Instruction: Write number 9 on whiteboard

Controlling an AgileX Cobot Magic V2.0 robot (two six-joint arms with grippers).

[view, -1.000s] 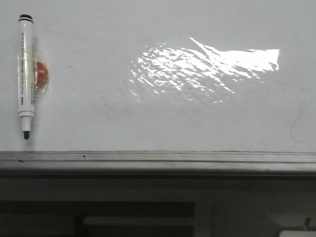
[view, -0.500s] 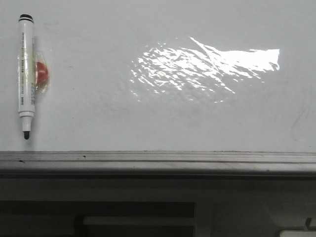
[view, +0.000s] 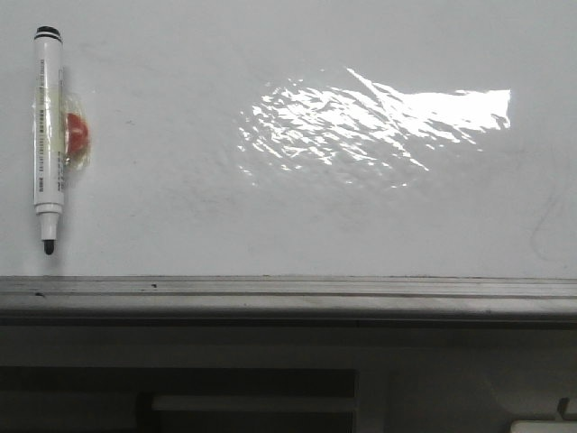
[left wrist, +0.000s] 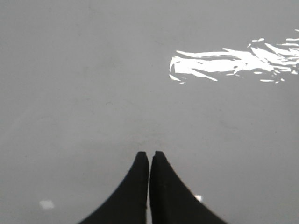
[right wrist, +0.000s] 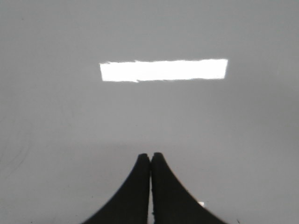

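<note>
**Whiteboard with a marker stuck on it**

The whiteboard (view: 270,216) is big, white and shiny, with a bright wrinkly glare patch (view: 379,122) and a grey tray (view: 288,293) along its bottom. A white marker (view: 48,135) hangs upright at its left, black tip down; its tiny print is too small to read. The left gripper (left wrist: 149,156) and right gripper (right wrist: 150,157) are pressed together, holding nothing.

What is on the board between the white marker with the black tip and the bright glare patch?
A red round thing under clear plastic: in the front view, only that and bare glossy whiteboard separate the white black-tipped marker from the wrinkled glare patch; no number 9 is drawn.
</note>
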